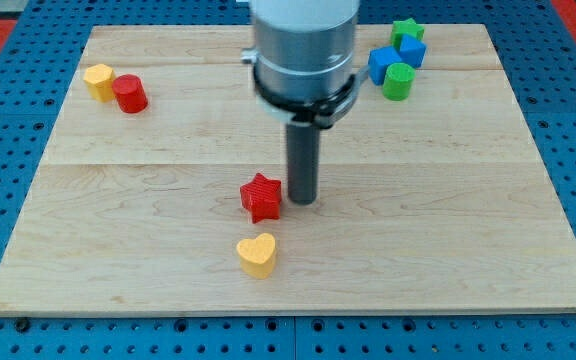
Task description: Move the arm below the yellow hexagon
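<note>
The yellow hexagon (98, 80) lies near the board's upper left corner, with a red cylinder (129, 94) touching its right side. My tip (302, 200) rests on the board near the middle, far to the right of and below the hexagon. It stands just right of a red star (261, 197), close to it or touching it. A yellow heart (257, 255) lies below the star.
At the view's upper right sits a cluster: a green star (405, 31), two blue blocks (411, 52) (381, 64) and a green cylinder (398, 81). The wooden board (468, 200) lies on a blue pegboard.
</note>
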